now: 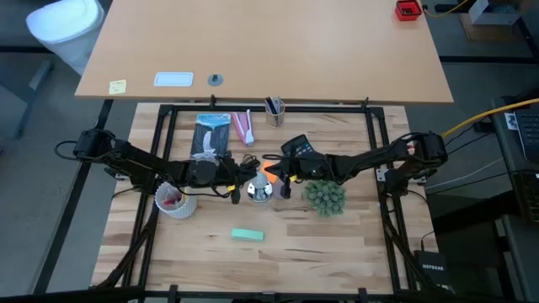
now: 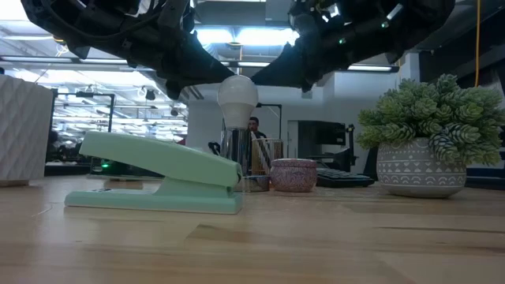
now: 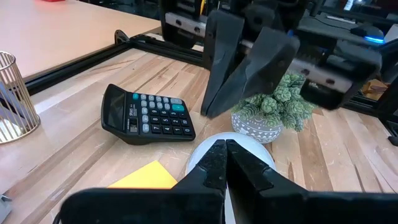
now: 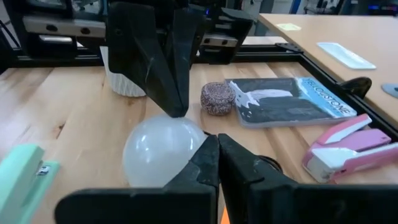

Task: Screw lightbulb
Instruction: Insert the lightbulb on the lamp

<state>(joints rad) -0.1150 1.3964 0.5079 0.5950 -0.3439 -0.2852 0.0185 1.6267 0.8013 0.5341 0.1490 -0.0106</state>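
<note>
The frosted-white lightbulb (image 2: 237, 96) stands upright with its base in a shiny silver socket (image 2: 235, 162) at the table's middle. It also shows in the high view (image 1: 258, 190), the right wrist view (image 4: 163, 152) and the left wrist view (image 3: 202, 158). My left gripper (image 1: 238, 183) is shut and meets the bulb from the table's left; it also shows in its own wrist view (image 3: 225, 163). My right gripper (image 1: 280, 179) is shut and is just off it to the right; it also shows in its own wrist view (image 4: 217, 163). My left gripper touches the bulb's upper left side (image 4: 177, 119) with the tips of its shut fingers (image 4: 176, 102), slanting down from the table's left. The bulb stays upright in the socket. My right gripper's shut fingertips (image 4: 210, 149) lie just off the bulb's right side (image 4: 194, 146), slanting down from the table's right.
A mint stapler (image 1: 247, 235) lies toward the near edge. A potted plant (image 1: 325, 197) stands right of the socket and a white cup (image 1: 174, 200) left of it. A black calculator (image 1: 296, 147), a small purple lump (image 4: 217, 98), a dark packet (image 1: 212, 135) and a pink stapler (image 1: 243, 126) lie farther back.
</note>
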